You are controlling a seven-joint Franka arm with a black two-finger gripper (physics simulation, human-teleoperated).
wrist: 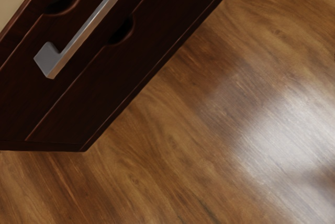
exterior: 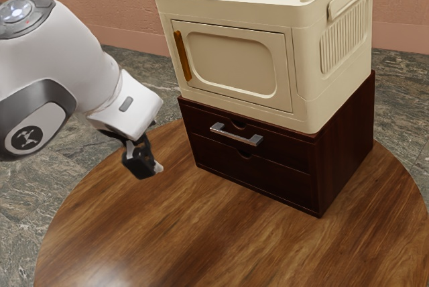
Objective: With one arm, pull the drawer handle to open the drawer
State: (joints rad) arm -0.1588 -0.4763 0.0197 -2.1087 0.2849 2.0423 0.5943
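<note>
My gripper [exterior: 143, 161] hangs low over the table, on the exterior view's left of the dark wooden cabinet [exterior: 345, 146] and apart from it. A silver bar handle [exterior: 234, 135] is fixed to the upper drawer [exterior: 281, 144], whose front sits flush with the cabinet. Nothing touches the handle. From the hand, the wrist view has the same handle [wrist: 92, 24] running slantwise across the dark drawer front [wrist: 31, 85]. I cannot tell how far apart the gripper stands.
On top of the cabinet rests a cream box [exterior: 231, 66] with rails and a brown-handled door. Below the upper drawer is a second drawer front [exterior: 268, 180] with a notch. The round wooden table [exterior: 201, 233] extends before the cabinet.
</note>
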